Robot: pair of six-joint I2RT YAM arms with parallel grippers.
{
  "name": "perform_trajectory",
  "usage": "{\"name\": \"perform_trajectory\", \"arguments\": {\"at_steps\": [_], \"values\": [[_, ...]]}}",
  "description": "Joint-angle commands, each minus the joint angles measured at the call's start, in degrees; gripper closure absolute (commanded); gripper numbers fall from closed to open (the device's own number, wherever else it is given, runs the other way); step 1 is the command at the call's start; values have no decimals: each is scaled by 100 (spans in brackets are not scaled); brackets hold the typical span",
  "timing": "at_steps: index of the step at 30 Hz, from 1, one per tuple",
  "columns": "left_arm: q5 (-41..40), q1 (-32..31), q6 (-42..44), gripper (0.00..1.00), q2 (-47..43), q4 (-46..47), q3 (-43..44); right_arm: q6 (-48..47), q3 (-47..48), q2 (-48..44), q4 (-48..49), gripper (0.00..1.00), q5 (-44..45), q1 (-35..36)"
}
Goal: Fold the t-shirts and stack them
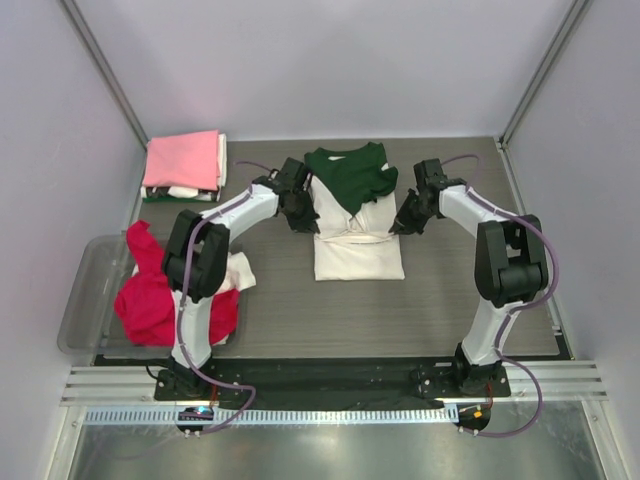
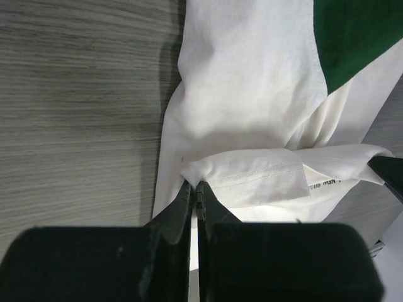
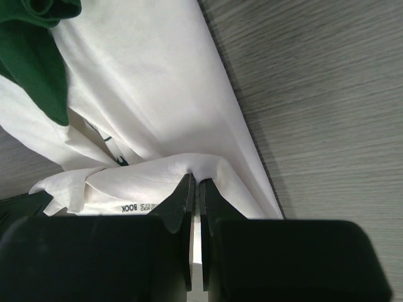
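Observation:
A cream-white t-shirt (image 1: 358,256) lies part-folded at the table's middle, with dark green sleeves and shoulders at its far end. My left gripper (image 1: 309,222) is shut on a raised fold at the cream shirt's left edge (image 2: 239,179), the jaws (image 2: 195,185) pinching cloth. On the opposite edge my right gripper (image 1: 401,226) is shut on the same shirt (image 3: 157,94), the cloth bunched at the fingertips (image 3: 196,181). Some black print shows in the right wrist view. A red-magenta t-shirt (image 1: 150,290) lies crumpled at the left. A pale pink t-shirt (image 1: 182,158) sits folded at the back left.
The pink shirt tops a small folded stack (image 1: 180,192) with white and green layers under it. A clear plastic bin (image 1: 85,300) sits at the left edge, the red shirt partly over it. A small white cloth (image 1: 240,270) lies beside the left arm.

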Motion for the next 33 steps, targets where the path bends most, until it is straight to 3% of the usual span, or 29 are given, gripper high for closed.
{"name": "perform_trajectory", "arguments": {"at_steps": [1,5,6,11,14,17,20,24,33], "values": [[205,120,131,98,120,34,323,-70,323,166,179,94,59,-55],[425,243,184,86,366,-229,796,-17,709,404,144,66,-2,-134],[477,278,210,76,488,-447,1154,-17,1058,465,83,60,-11,-213],[680,576,333,60,858,-1397,3016,-122,2762,764,-813,53,77,-328],[619,691,474,58,885,-2004,3539,-149,2926,450,-1086,52,68,-319],[575,709,492,58,324,-1892,2980,-175,2287,-208,-1025,51,77,-258],[619,683,474,58,-379,-1522,1864,-184,1287,-728,-718,51,51,-47],[426,551,518,58,-1284,-1154,476,-201,395,-1353,-454,54,225,637],[144,498,518,58,-3261,-784,-2040,-386,112,-801,-278,77,700,1535]]}}
